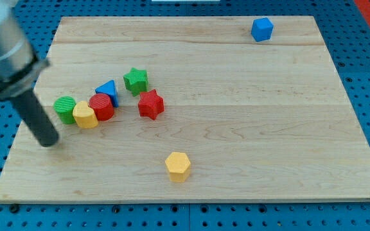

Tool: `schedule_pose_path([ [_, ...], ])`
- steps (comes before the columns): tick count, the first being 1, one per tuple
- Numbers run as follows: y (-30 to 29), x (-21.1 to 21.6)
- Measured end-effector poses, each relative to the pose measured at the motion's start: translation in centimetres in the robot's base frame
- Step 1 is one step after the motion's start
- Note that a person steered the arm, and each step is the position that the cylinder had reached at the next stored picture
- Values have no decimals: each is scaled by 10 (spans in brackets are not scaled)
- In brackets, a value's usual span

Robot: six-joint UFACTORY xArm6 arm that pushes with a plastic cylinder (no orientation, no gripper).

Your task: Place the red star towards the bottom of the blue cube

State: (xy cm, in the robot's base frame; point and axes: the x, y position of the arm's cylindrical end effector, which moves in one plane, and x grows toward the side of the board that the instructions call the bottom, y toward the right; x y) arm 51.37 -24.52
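Note:
The red star (pixel 150 104) lies left of the board's middle. The blue cube (pixel 261 29) sits far off at the view's top right, near the board's top edge. My tip (pixel 49 142) rests on the board at the view's left, below and left of the block cluster, well left of the red star and touching no block.
A green star (pixel 135 81) lies just above-left of the red star. A blue triangle (pixel 108 90), red cylinder (pixel 101 106), yellow block (pixel 85 115) and green cylinder (pixel 64 109) huddle to its left. A yellow hexagon (pixel 178 166) sits below. The wooden board (pixel 268 128) ends close behind the tip.

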Motion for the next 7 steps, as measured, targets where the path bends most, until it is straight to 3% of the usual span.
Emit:
schedule_pose_path([
  [1, 0, -43],
  [2, 100, -55],
  [3, 162, -74],
  [4, 182, -97],
  [6, 185, -66],
  [7, 290, -61],
])
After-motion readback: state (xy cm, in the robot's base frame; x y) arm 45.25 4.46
